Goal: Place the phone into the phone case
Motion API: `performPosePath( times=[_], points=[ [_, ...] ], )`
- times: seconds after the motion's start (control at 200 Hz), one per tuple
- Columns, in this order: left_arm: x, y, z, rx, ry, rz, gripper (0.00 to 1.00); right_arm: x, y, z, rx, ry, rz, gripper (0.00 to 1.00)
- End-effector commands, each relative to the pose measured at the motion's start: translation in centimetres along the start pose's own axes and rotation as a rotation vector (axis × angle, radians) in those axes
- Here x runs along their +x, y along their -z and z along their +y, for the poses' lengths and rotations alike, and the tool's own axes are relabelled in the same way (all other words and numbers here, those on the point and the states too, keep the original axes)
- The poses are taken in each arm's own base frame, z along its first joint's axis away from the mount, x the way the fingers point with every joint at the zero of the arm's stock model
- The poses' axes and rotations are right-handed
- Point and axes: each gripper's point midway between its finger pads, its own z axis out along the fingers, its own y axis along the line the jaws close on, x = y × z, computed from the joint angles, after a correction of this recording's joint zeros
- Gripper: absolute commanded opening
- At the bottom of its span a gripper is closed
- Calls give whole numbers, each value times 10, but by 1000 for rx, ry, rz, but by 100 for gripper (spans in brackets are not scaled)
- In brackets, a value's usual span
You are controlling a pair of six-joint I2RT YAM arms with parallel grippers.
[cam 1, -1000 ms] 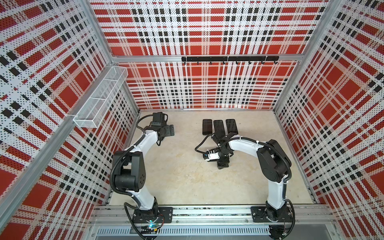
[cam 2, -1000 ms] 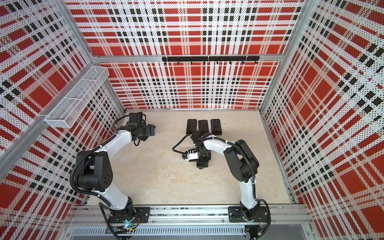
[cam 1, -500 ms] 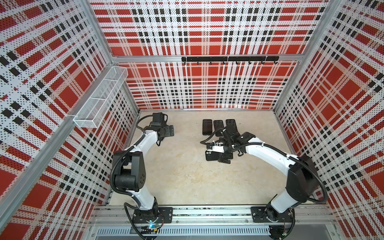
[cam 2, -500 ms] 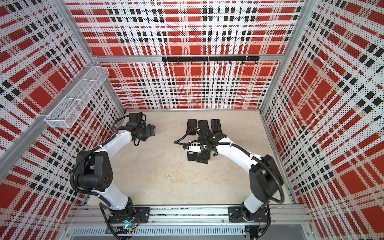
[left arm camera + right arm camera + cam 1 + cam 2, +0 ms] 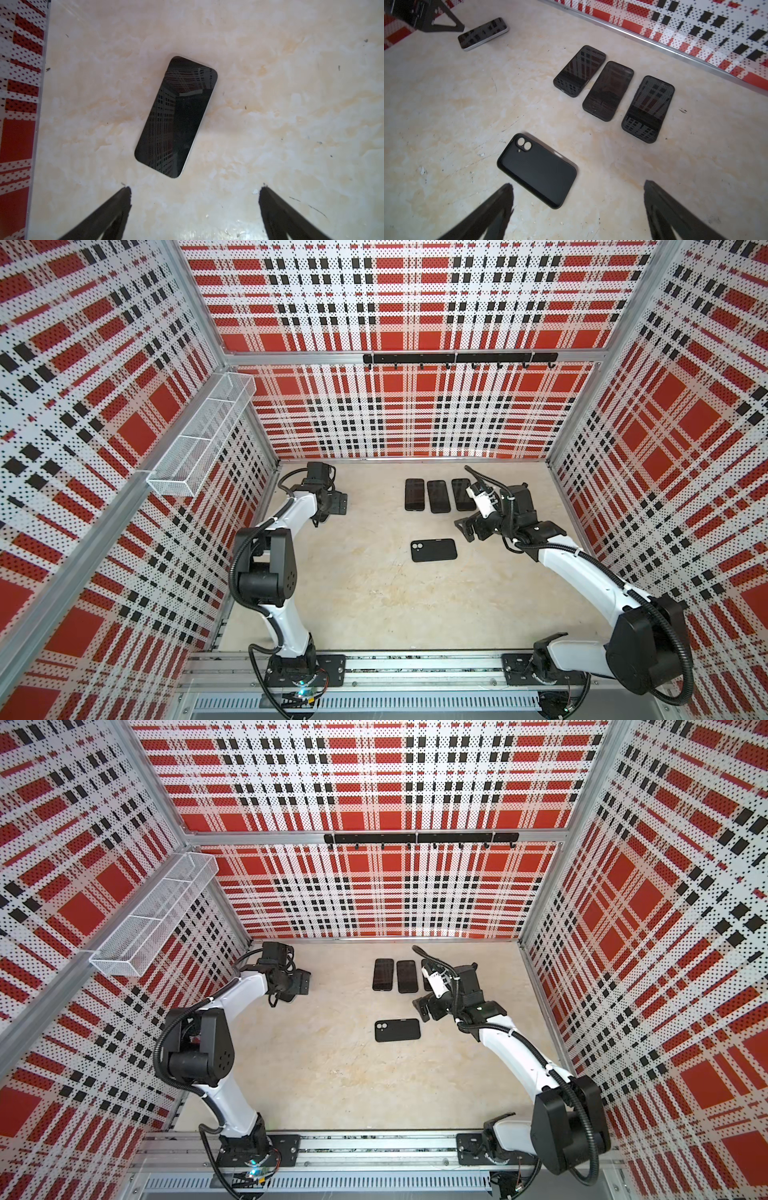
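Left gripper (image 5: pixel 193 192): jaws spread wide, nothing held. Phone (image 5: pixel 176 116) lies screen-up on the table (image 5: pixel 291 104) just ahead of the fingertips, not touching them; in both top views the gripper hides it. Right gripper (image 5: pixel 577 193): also wide open, empty. Phone case (image 5: pixel 536 171) lies flat near mid-table, probably hollow side up, just ahead of that gripper, clear of it. Three other phones (image 5: pixel 608 91) sit in a row beyond.

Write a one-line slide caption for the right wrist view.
Open right gripper near the empty phone case; three dark phones lie beyond.
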Motion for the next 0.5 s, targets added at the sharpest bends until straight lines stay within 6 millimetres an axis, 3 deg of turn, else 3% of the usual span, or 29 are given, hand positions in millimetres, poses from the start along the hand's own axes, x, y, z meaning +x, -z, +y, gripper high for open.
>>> performPosePath(
  times=[0.0,0.105,0.306,0.491],
  points=[
    [3,-10,5,-16,-73,67,98,-5,-1,7,-37,-112,-74,100],
    [-8,-22,5,-18,-114,72,98,22,-14,7,-48,-130,45,100],
    [-29,-50,5,-6,-159,91,98,61,-29,27,-165,-176,164,100],
    [-41,-73,7,20,-137,115,98,81,-33,29,-169,-195,214,100]
  ],
)
